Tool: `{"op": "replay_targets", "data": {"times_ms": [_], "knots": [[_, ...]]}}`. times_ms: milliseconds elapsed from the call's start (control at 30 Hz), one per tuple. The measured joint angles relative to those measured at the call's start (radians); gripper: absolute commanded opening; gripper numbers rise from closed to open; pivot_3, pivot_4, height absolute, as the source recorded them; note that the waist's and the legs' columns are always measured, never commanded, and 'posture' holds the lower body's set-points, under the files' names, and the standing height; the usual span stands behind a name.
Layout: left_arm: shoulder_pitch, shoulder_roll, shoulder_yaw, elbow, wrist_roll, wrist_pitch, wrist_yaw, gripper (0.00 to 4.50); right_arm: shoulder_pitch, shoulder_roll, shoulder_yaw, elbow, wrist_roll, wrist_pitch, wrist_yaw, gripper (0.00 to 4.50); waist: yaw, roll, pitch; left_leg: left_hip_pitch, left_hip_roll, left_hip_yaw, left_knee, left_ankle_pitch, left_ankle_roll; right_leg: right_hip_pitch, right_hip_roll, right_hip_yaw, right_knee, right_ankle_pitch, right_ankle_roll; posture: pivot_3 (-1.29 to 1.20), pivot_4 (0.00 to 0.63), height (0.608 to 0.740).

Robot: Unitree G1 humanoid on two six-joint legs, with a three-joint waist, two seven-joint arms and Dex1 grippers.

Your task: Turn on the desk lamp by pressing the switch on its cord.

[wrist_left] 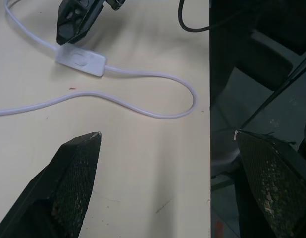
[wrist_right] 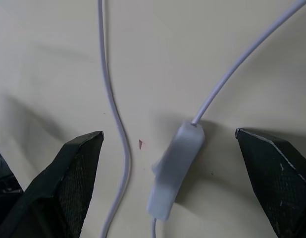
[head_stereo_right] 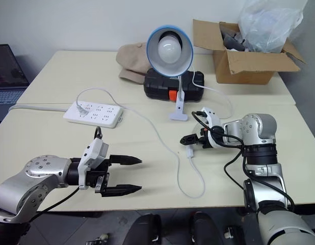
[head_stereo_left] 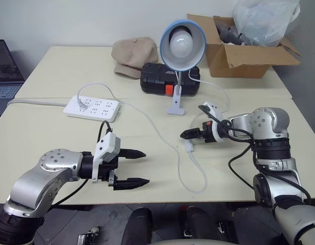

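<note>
Right claw wide open, empty, straddling switch; not touching.

No readable text

Nothing legible is showing on any surface: no words, brands, numbers or signs can be made out.
</note>
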Motion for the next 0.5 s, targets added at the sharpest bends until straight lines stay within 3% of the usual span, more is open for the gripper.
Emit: {"op": "replay_targets", "data": {"times_ms": [167,500], "knots": [[0.004,0.000,0.000,0.000,0.000,0.000,0.000,4.50,-0.002,0.003,0.000,0.007,-0.002,0.000,0.003,4.47,0.000,0.000,0.000,0.000,0.000,0.000,0.000,0.000,0.000,0.000,0.000,0.000,0.000,0.000,0.000,0.00,0.150,0.740],[0.015,0.014,0.000,-0.001,0.012,-0.003,-0.002,4.50,-0.004,0.016,0.019,0.034,-0.030,-0.003,0.019,2.22,-0.007,0.000,0.000,0.000,0.000,0.000,0.000,0.000,0.000,0.000,0.000,0.000,0.000,0.000,0.000,0.00,0.150,0.740]]}}
